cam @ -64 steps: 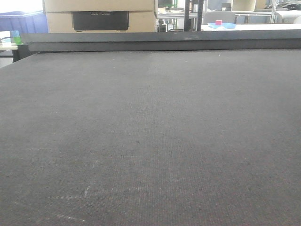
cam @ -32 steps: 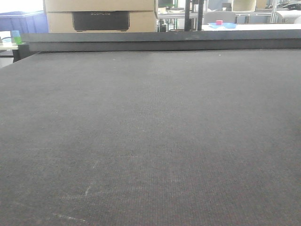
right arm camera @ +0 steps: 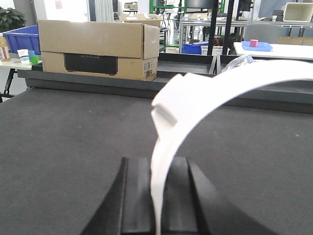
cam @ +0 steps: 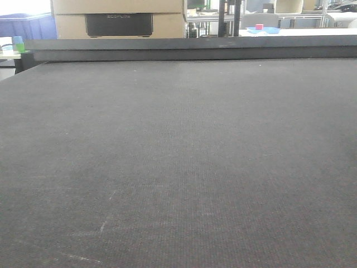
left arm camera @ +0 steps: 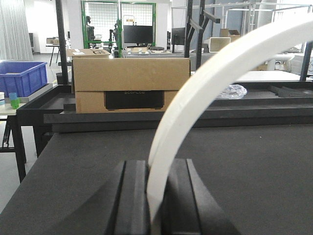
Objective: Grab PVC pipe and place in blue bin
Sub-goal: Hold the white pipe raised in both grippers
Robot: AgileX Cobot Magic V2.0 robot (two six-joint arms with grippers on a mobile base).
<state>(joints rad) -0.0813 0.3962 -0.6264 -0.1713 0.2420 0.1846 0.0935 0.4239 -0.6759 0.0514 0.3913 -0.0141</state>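
In the left wrist view a slim white PVC pipe (left arm camera: 205, 83) rises from between the black jaws and arcs up to the right. My left gripper (left arm camera: 155, 169) is shut on its lower end. The right wrist view shows a white arced pipe (right arm camera: 220, 83) with a blunt squared end, and my right gripper (right arm camera: 159, 164) is shut on its lower part. I cannot tell whether both hold the same piece. A blue bin (left arm camera: 22, 76) stands far off to the left, beyond the table; it also shows as the blue bin (right arm camera: 19, 36) and the blue bin (cam: 28, 25). The front view shows neither gripper nor pipe.
A dark grey felt table (cam: 178, 167) fills the front view, with a raised black rail (cam: 189, 49) at its far edge. Behind the rail stands a cardboard box (left arm camera: 129, 83), also the cardboard box (right arm camera: 98, 49). A blue tray with a pink cube (right arm camera: 256, 45) lies on a far white table.
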